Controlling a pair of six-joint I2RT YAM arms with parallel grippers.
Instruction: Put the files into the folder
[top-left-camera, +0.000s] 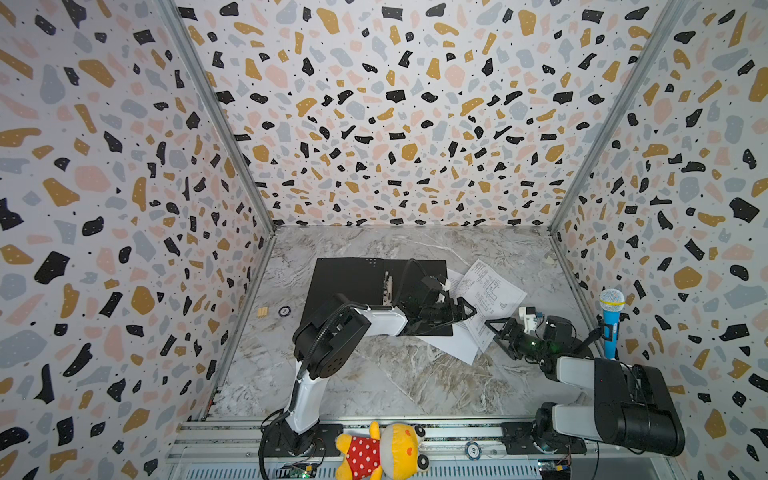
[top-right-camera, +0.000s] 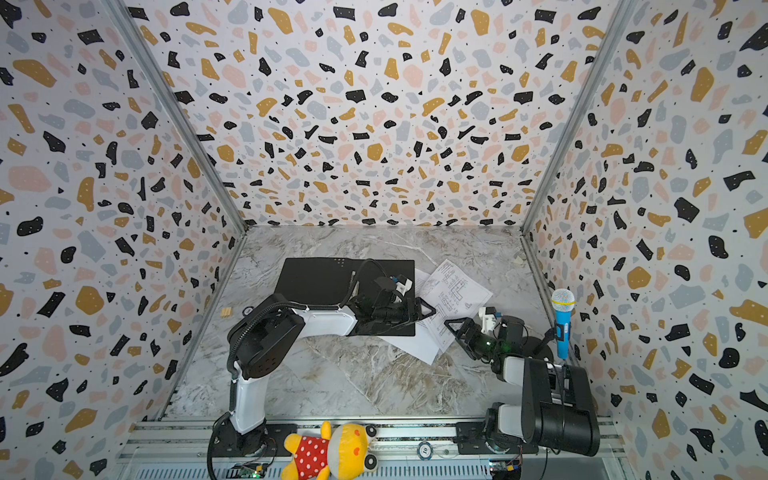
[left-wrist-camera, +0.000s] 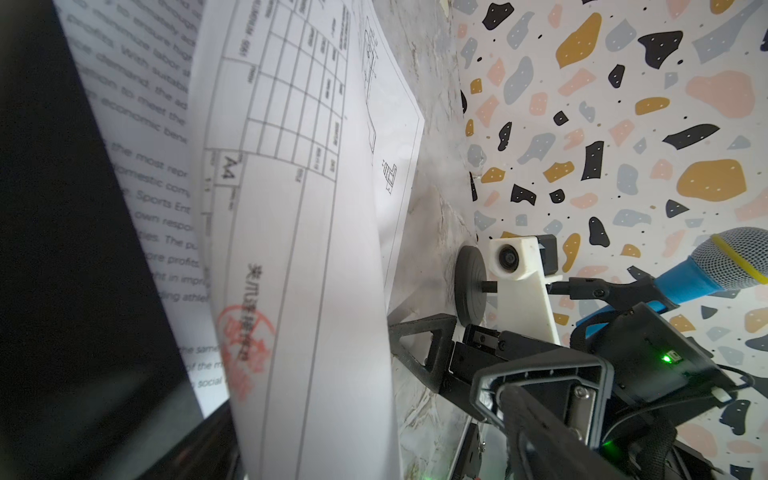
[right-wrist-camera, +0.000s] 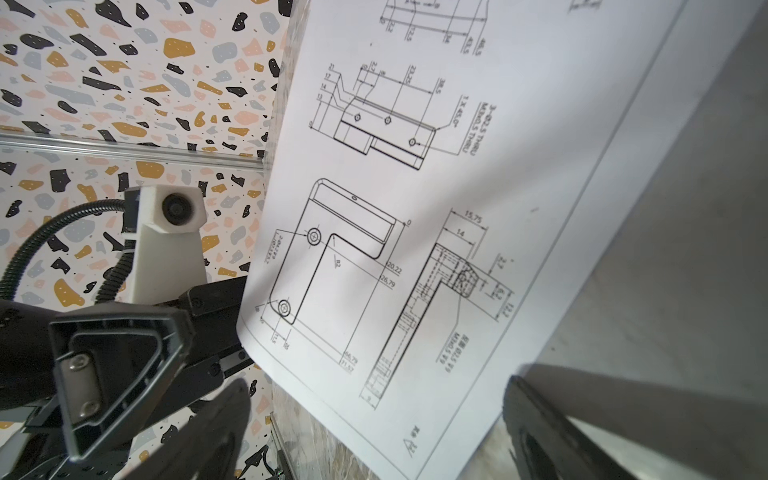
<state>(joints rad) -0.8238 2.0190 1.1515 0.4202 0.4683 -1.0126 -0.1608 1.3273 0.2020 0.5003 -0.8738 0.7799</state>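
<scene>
Closest, on the metal rail, lie one yellow plush toy, partly cut off by the picture edge, and one round chip. Two arms stand on the rail. Between them the near part of the marble table is bare, with lots of room.

The right arm sits close to the side wall, and one blue microphone stands just beside it. The right gripper is at the near right edge of the files, with its fingers spread wide. I cannot tell if they touch the paper.

There are two files. The drawing sheet lies on top and hides most of the text sheet. Both lie on the table, the text sheet partly under the folder.

The left gripper is at the folder's right edge, its fingers spread too. In the left wrist view the drawing sheet curls up and the words look blurry.

The one folder lies open, black side up. The left arm hides its near right part.

To its left sit one small tan block and a second chip, too small to read. A bare strip runs along the far wall.
</scene>
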